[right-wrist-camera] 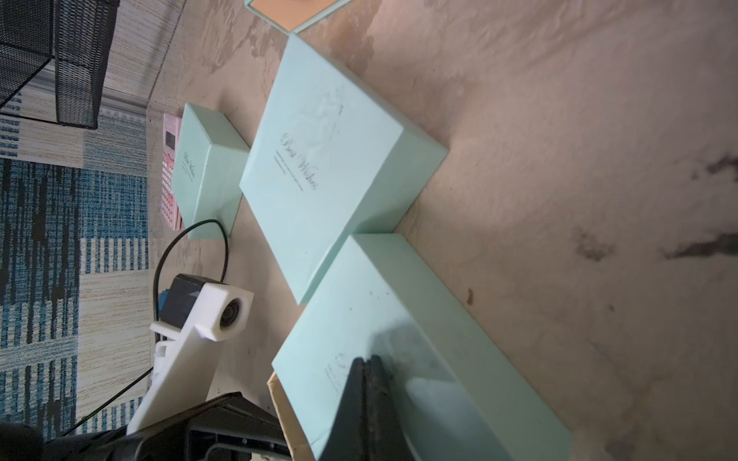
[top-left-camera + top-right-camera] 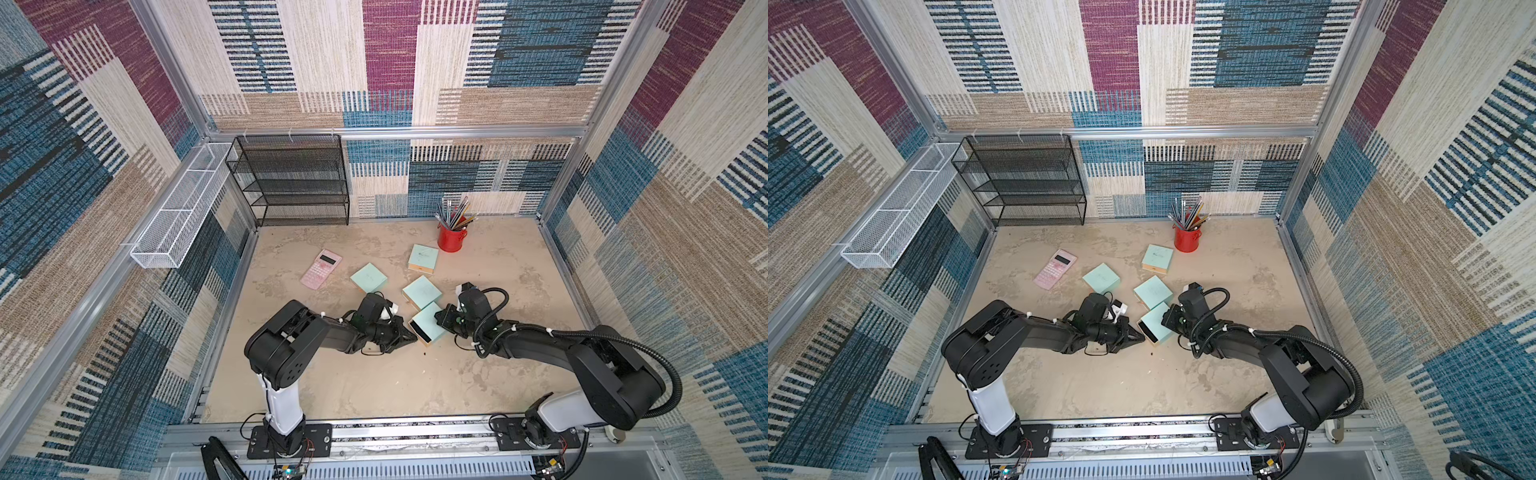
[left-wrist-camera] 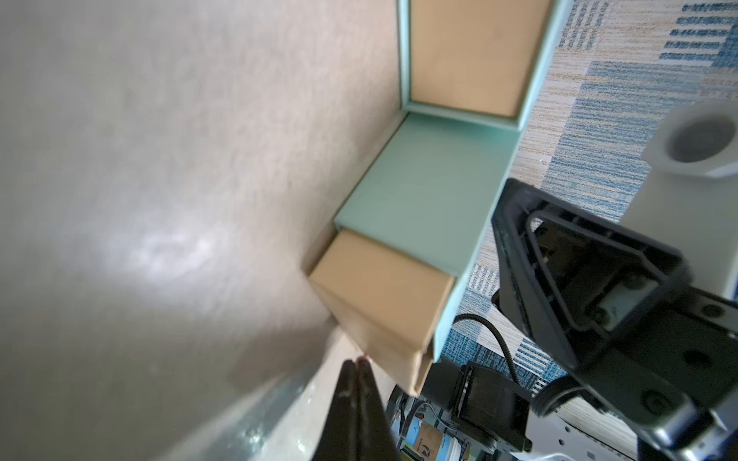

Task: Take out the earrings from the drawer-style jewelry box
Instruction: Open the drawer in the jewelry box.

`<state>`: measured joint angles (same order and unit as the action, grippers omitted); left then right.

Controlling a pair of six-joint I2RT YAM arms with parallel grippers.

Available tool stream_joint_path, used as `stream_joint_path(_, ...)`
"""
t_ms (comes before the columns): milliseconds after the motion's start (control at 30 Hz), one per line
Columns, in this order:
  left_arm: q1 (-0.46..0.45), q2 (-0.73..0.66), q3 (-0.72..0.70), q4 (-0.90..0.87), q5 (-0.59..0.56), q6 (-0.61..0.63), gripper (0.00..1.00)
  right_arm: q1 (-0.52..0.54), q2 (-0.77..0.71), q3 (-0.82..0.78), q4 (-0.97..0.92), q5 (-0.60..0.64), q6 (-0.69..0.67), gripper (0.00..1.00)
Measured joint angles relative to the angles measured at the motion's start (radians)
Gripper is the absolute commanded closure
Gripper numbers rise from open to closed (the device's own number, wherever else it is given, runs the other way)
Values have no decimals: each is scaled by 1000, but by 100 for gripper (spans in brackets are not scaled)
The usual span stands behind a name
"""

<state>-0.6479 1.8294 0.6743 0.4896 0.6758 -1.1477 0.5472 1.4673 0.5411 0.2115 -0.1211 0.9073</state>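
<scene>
Down on the worktop [image 2: 374, 382], the nearest mint-green jewelry box [image 2: 432, 318] lies flat between the two arms. Its tan drawer [image 3: 379, 287] is slid partway out toward the left arm, showing a dark strip of the inside in both top views. The earrings are too small for me to make out in any view.

The left claw [image 2: 412, 335] lies low, pinched fully together, its tip just beside the drawer's front corner; I can't tell whether it touches. The right claw [image 1: 368, 359] is also fully closed, gripping nothing, with its tip resting on the box's lid.

Three more mint-green boxes [image 2: 368, 277] sit farther back, one touching the jewelry box's corner. A pink calculator [image 2: 321, 269] and a red pot [image 2: 451, 241] lie beyond them.
</scene>
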Motion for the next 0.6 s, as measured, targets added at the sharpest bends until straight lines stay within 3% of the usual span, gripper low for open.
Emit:
stream_joint_path(133, 2, -28, -31, -3, -9, 0, 100, -2, -2, 7, -10, -6, -8, 98)
stream_joint_path(300, 2, -57, -59, -21, -14, 0, 100, -2, -8, 23, -28, -13, -26, 85)
stream_joint_path(467, 2, -60, -60, -30, -14, 3, 100, -2, -35, 39, -31, -44, -66, 45)
stream_joint_path(600, 2, -55, -50, -42, -10, 4, 100, 21, -84, 75, -78, -9, -125, 22)
